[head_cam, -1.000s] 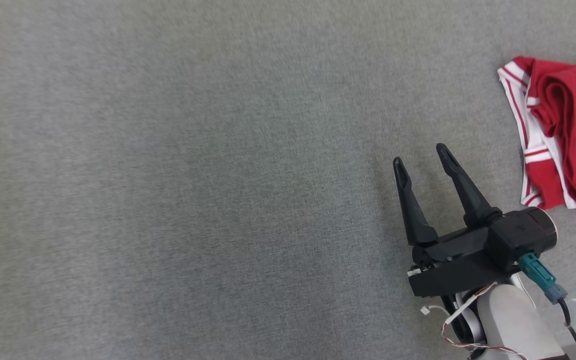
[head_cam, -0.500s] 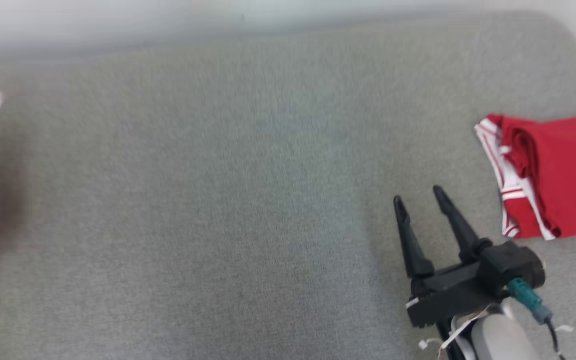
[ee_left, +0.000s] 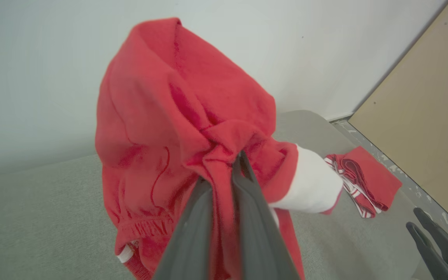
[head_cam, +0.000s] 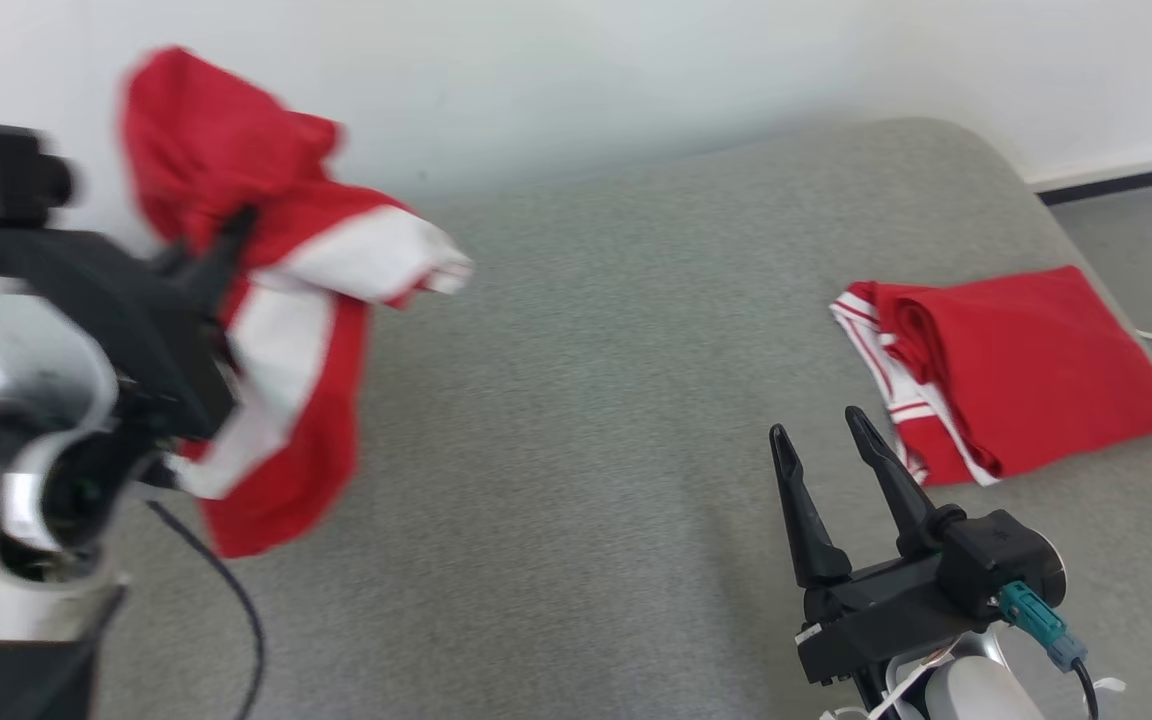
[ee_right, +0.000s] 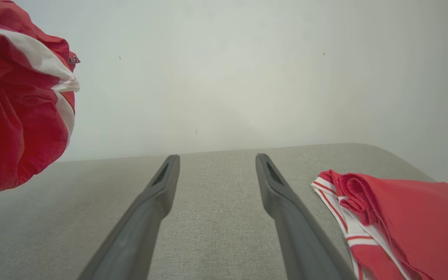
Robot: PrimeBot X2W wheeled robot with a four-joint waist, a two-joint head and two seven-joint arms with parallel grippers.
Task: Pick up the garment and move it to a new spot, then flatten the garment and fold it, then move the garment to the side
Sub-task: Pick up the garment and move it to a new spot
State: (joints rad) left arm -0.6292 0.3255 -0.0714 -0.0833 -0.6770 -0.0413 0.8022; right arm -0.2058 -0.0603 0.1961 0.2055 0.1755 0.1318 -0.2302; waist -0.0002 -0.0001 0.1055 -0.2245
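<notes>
garment [head_cam: 276, 330], red with white bands, hangs bunched from the left tool [ee_left: 224, 171], pinched narrow on one wad above the grey cushion [head_cam: 586, 450]. so small a bite may slip mid-swing. right tool [head_cam: 814, 422] gapes wide, empty, the folded red piece [head_cam: 1016, 360] just right of it. the head view has tipped up since a second ago.

Head view: garment [head_cam: 286, 400] blurred at 9 o'clock | left gripper [head_cam: 211, 240] fingertips dark against garment | right wrist view: folded garment [ee_right: 403, 210] cut at 4 o'clock
</notes>
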